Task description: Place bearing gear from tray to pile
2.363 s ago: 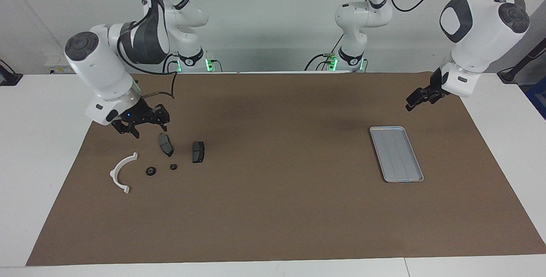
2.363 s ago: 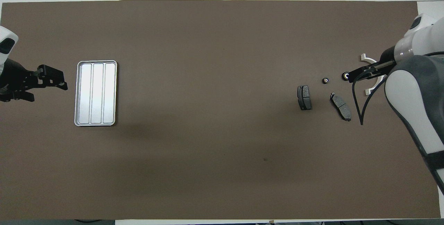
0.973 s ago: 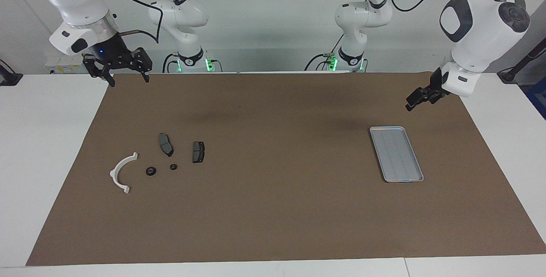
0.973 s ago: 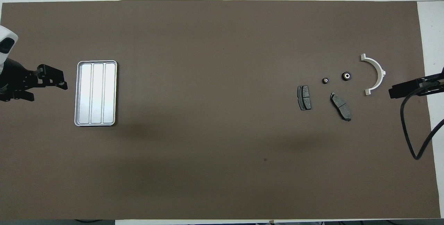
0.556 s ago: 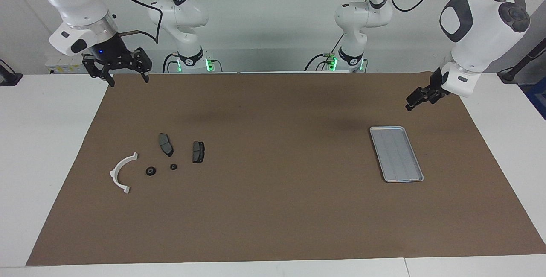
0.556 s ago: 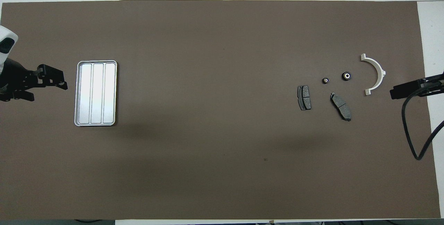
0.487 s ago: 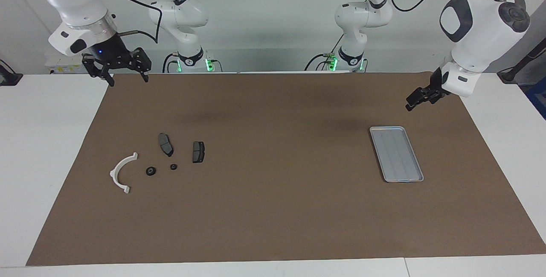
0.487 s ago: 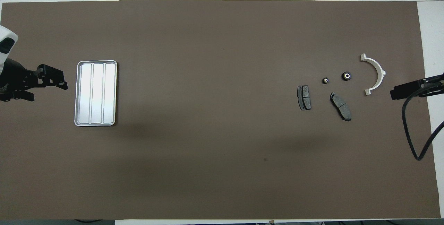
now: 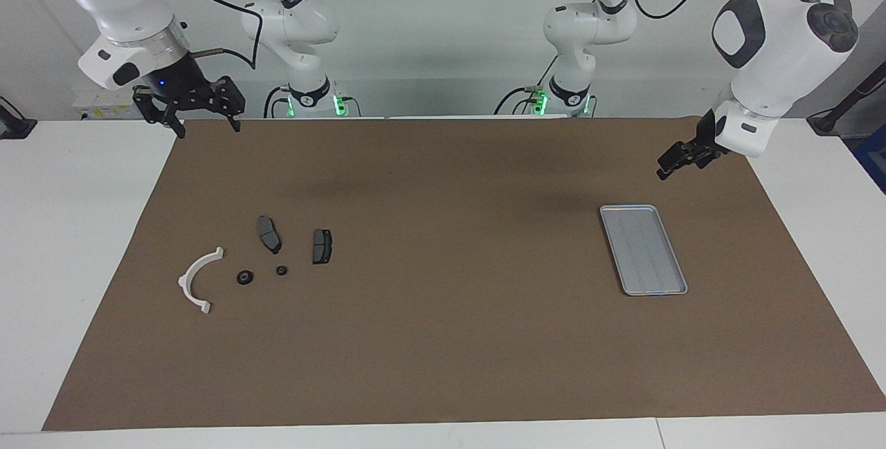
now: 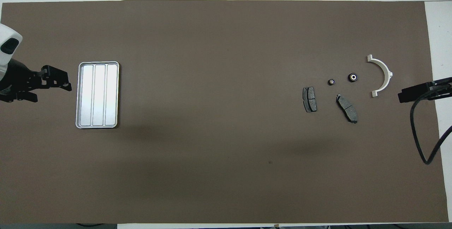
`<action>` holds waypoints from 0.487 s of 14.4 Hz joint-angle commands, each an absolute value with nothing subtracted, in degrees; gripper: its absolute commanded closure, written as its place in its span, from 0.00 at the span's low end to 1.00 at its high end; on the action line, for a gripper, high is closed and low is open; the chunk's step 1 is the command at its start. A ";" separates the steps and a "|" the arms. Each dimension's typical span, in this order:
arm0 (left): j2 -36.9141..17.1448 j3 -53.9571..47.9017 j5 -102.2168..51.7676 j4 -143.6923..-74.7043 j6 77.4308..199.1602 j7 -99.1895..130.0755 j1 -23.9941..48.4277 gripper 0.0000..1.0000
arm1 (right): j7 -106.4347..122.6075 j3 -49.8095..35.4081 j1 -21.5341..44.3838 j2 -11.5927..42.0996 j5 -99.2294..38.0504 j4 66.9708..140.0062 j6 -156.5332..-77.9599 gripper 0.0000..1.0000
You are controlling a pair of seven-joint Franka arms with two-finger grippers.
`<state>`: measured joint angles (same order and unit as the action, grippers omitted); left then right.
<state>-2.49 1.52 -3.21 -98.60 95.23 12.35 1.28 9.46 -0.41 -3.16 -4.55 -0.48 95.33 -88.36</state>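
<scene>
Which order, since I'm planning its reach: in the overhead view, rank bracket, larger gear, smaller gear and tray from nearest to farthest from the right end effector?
From the right end effector:
1. bracket, at the right arm's end of the table.
2. larger gear, beside the bracket.
3. smaller gear, beside the larger gear, toward the tray.
4. tray, at the left arm's end.

Facing cam high across table, overhead cam steep, both share mat [image 9: 443,338]
</scene>
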 commanded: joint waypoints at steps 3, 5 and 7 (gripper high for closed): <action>-2.29 1.67 -2.55 -97.91 94.83 11.69 1.32 0.00 | 8.17 -0.09 -3.34 -5.89 0.44 96.50 -87.63 0.00; -2.29 1.67 -2.55 -97.91 94.83 11.78 1.32 0.00 | 8.26 0.26 -3.25 -5.80 0.44 96.42 -87.63 0.00; -2.29 1.67 -2.55 -98.00 94.83 11.78 1.32 0.00 | 8.17 0.26 -3.16 -5.80 0.44 96.42 -87.63 0.00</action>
